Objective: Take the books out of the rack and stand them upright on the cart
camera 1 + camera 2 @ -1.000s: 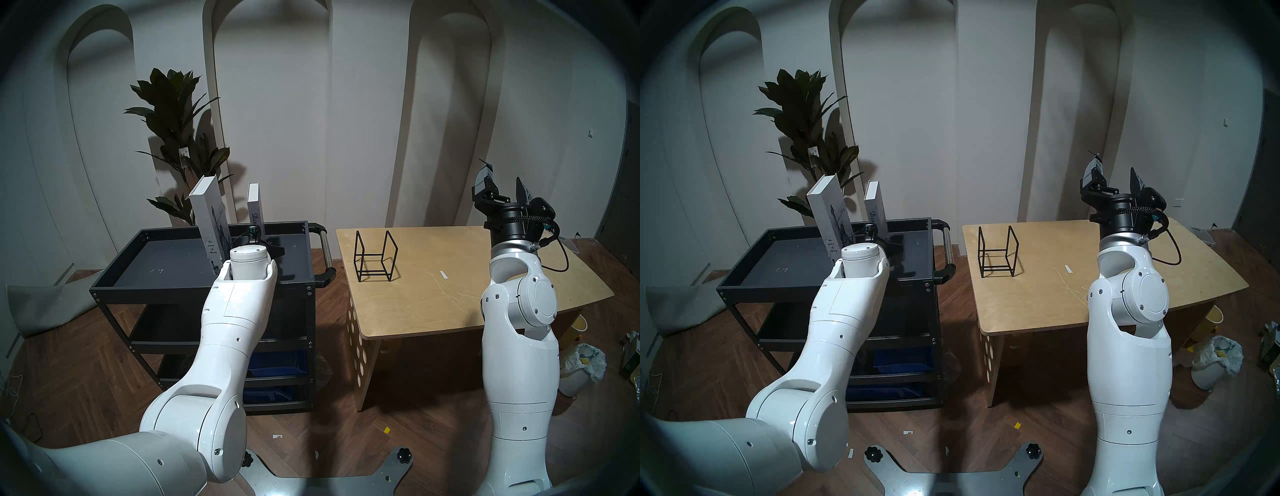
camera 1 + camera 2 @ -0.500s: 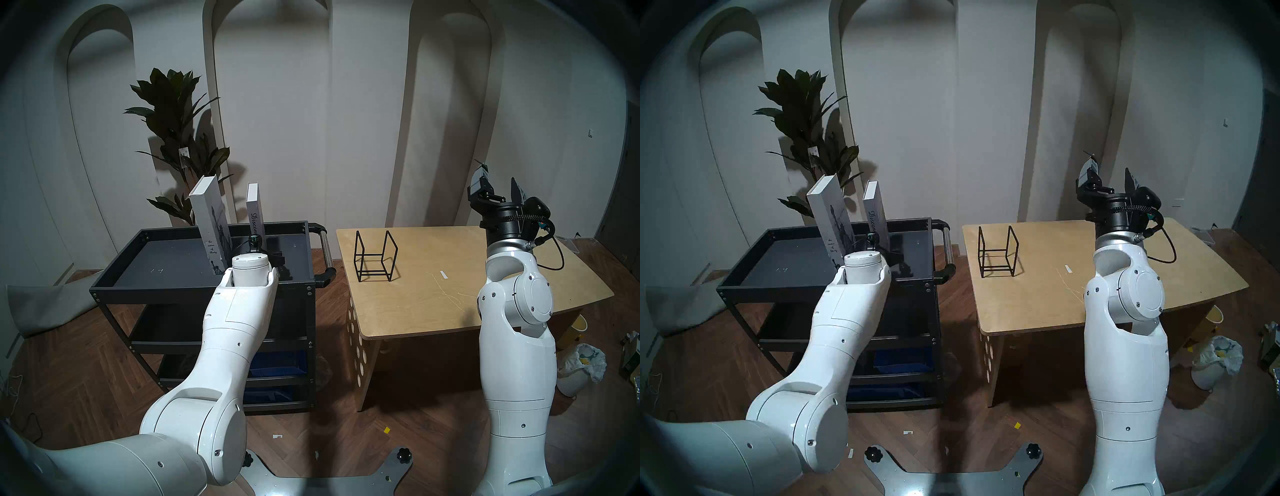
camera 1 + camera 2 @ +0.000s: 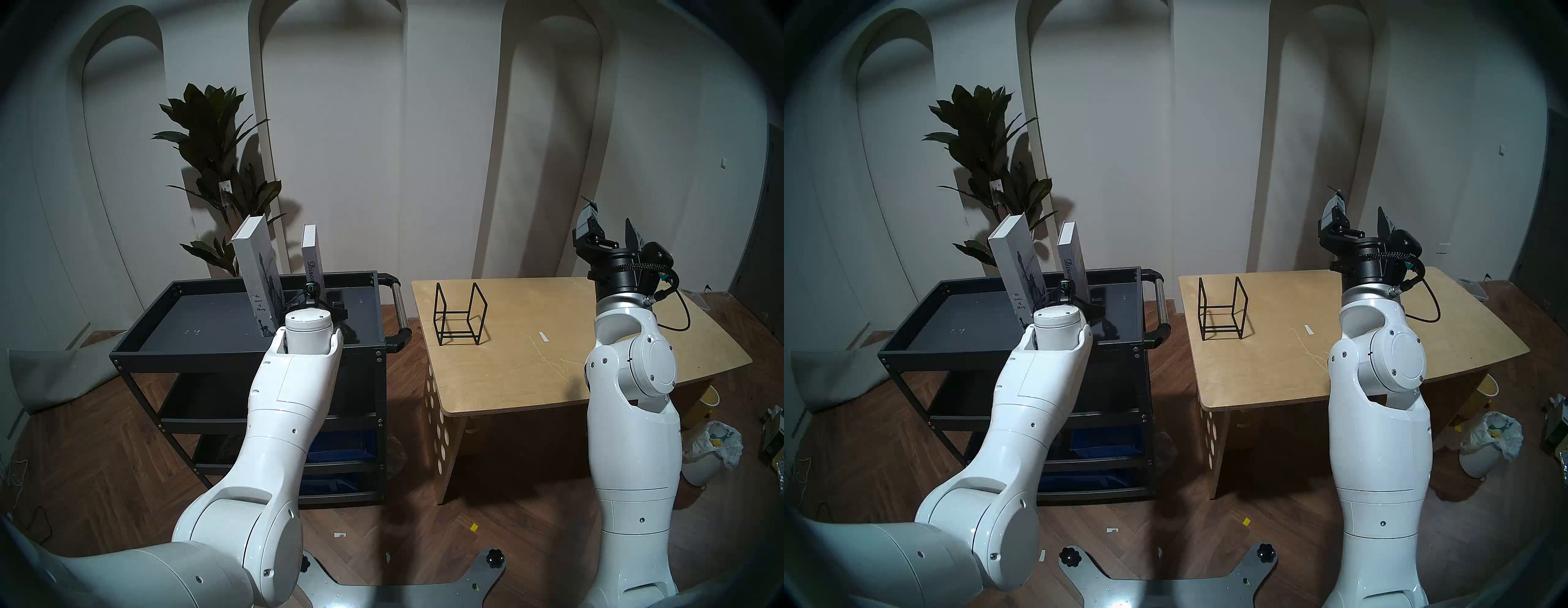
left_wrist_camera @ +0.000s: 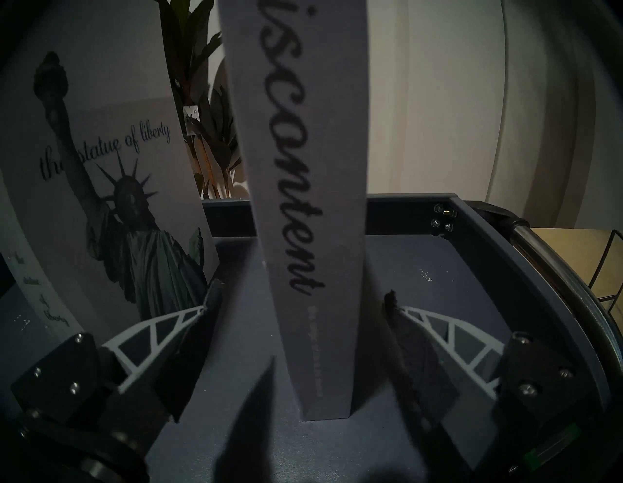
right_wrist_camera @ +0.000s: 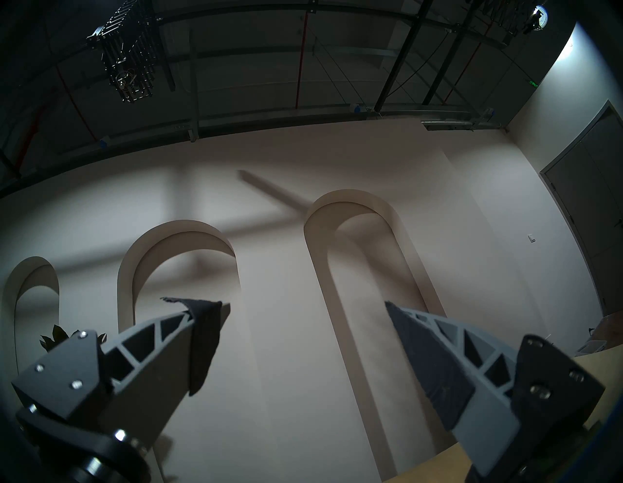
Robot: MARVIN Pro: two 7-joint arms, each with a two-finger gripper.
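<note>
Both books stand upright on the top tray of the black cart (image 3: 212,352): the thick white Statue of Liberty book (image 3: 256,263) leans a little, and the thinner grey "Discontent" book (image 3: 312,254) stands to its right. In the left wrist view my left gripper (image 4: 301,293) is open. Its fingers (image 4: 161,334) flank the grey book's spine (image 4: 313,202) with a gap on each side. The black wire rack (image 3: 460,314) sits with nothing in it on the wooden table. My right gripper (image 3: 609,225) is raised above the table's far right, open and holding nothing.
The light wooden table (image 3: 551,373) stands right of the cart, and the cart's steel handle (image 3: 399,305) faces it. A tall potted plant (image 3: 216,140) is behind the cart. A bagged bin (image 3: 712,450) and litter lie on the floor at the right.
My left gripper has opened and let go of the grey book, which stays standing, and the wrist has drawn back slightly. The right arm shifted a little to the left.
</note>
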